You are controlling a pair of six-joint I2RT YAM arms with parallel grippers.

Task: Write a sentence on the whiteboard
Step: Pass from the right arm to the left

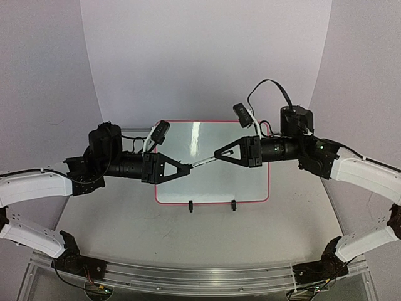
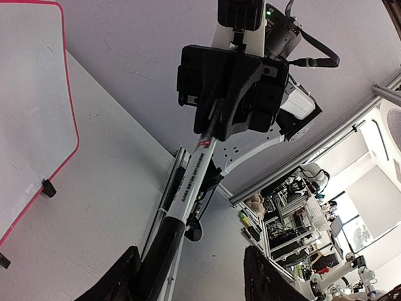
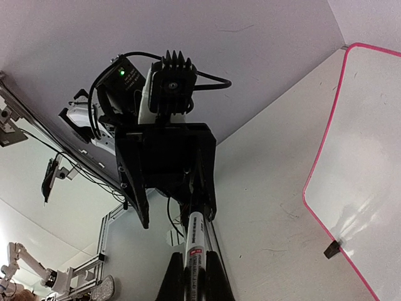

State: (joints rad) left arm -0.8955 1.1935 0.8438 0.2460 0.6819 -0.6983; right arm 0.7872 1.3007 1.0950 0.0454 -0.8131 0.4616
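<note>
The whiteboard (image 1: 241,182) stands mid-table with its red-pink frame and two black clip feet (image 1: 190,206) toward me. It also shows in the left wrist view (image 2: 31,94) and the right wrist view (image 3: 369,188). No sentence shows on it; the surface is blank. A slim marker (image 1: 203,161) hangs above the board between both grippers. My right gripper (image 1: 218,153) (image 3: 194,258) is shut on the marker's white barrel (image 3: 195,241). My left gripper (image 1: 186,168) (image 2: 191,251) is open, with the marker's black end (image 2: 164,248) lying against one finger.
An aluminium rail (image 1: 200,276) runs along the table's near edge by the arm bases. A flat white wall (image 1: 207,56) rises behind the board. Lab shelves (image 2: 294,219) show beyond the table in the left wrist view.
</note>
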